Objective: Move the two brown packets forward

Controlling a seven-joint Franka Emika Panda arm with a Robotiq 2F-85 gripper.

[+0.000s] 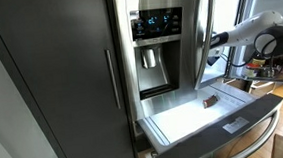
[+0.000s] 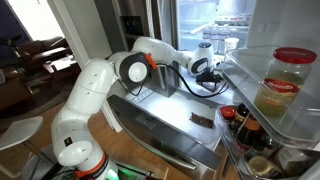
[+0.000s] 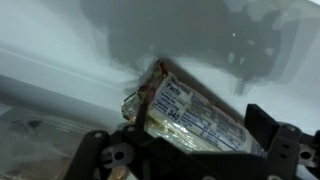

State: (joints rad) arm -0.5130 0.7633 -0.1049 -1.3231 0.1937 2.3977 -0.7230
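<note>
My gripper (image 3: pixel 190 148) is open above one brown packet (image 3: pixel 190 112). The packet is flat and oblong, with a crimped brown end and a pale nutrition label facing the wrist camera. In both exterior views the gripper (image 1: pixel 213 56) (image 2: pixel 212 72) hangs inside the fridge, behind the open drawer (image 1: pixel 185 131) (image 2: pixel 160 135), near the fridge opening. The other brown packet (image 1: pixel 211 102) (image 2: pixel 203 119) lies flat on the pale drawer floor, below and apart from the gripper.
The left fridge door (image 1: pixel 51 75) is shut, with a dispenser panel (image 1: pixel 157 48) beside it. The right door is swung open, and its shelves hold a large jar (image 2: pixel 285 85) and bottles (image 2: pixel 240 125). Fridge shelves (image 2: pixel 215 20) with items are behind the gripper.
</note>
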